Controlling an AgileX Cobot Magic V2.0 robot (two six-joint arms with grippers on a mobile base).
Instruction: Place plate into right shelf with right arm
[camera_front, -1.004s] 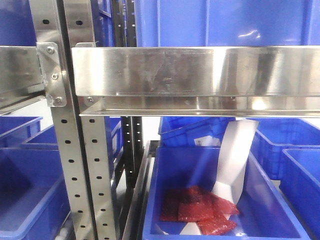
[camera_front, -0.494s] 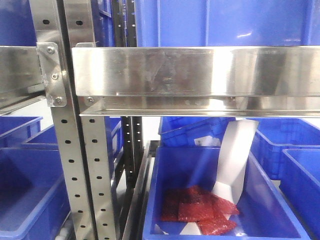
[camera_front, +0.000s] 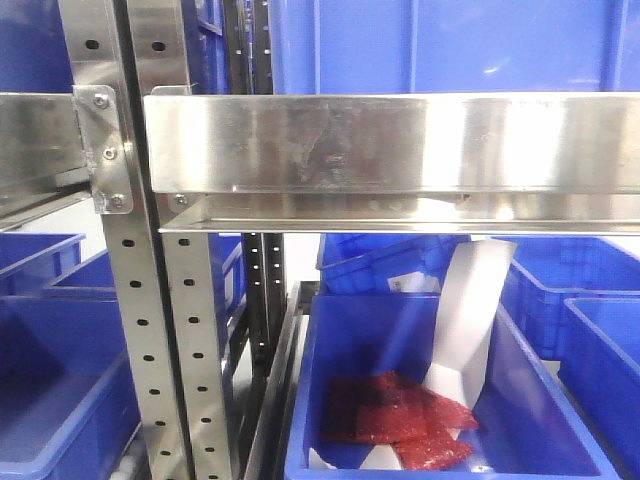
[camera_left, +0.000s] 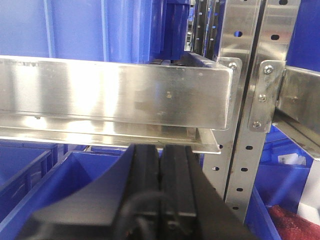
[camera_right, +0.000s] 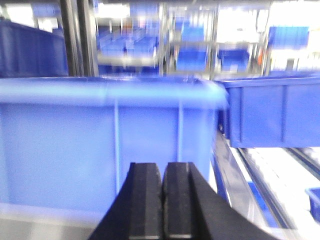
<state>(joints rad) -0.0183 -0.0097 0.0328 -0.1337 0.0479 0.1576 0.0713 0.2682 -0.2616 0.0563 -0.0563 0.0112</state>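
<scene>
almost nothing has moved since the earlier front views: the right shelf (camera_front: 400, 145), its wide steel beam and punched uprights sit in the same place, and only a glint on the upper bin has shifted slightly. below the beam a blue bin (camera_front: 440, 400) holds red packets (camera_front: 400, 420) and a bent white card (camera_front: 465, 325). the left claw (camera_left: 160, 190) is pressed fully together with nothing between its pads, pointing at the steel beam of a neighbouring rack. the right claw (camera_right: 163, 200) is likewise closed tight and empty, facing a large blue bin (camera_right: 110, 145) in a blurred picture, which suggests the arm or base is in motion. the plate is not visible in any view, so it has evidently not been picked up yet. the risk from here, as a judgement, is that the right arm sweeps close to bin walls and steel edges while travelling and clips one, or that the claw reaches the plate closed. no brand, label or writing can be read; small print on a distant white tag is too small to tell.
</scene>
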